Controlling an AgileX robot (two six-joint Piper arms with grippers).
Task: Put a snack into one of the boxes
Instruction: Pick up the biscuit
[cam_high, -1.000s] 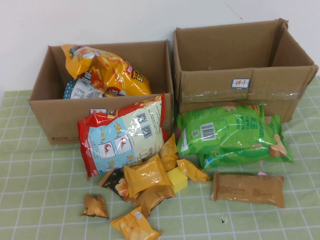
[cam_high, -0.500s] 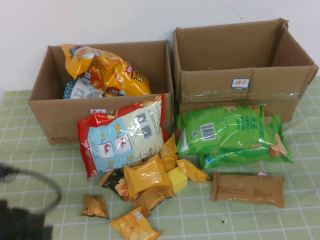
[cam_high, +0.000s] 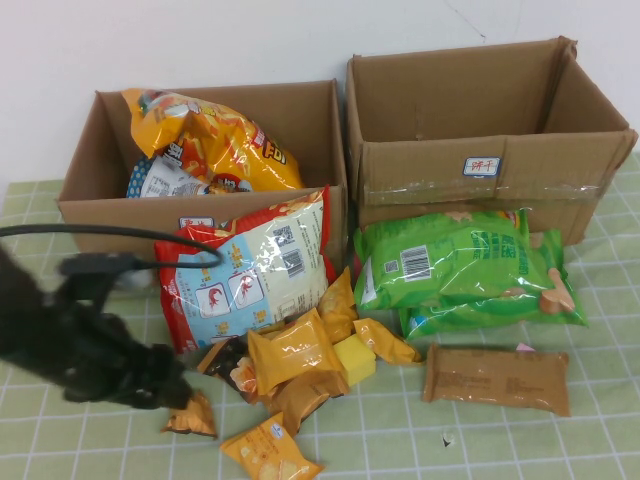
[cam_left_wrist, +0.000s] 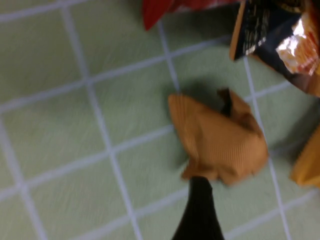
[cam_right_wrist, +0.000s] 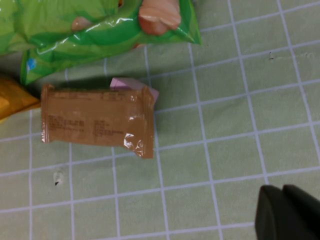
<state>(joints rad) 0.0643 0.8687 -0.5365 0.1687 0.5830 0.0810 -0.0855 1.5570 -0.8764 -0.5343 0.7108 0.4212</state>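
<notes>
Left end effector is positioned low over the surface, just beside the small brown snack at the near-left edge of the pile; finger state cannot be told. In the left wrist view the snack lies on the surface, ungrasped. Right end effector is seen only in its wrist view, above the surface near the brown bar; fingers appear closed together. Left box already holds chip bags. Right box stands beside it.

Green gridded tablecloth carries two open cardboard boxes at back, red-and-white chip bag, green bags, brown flat packet, and clustered small orange and dark snack packets.
</notes>
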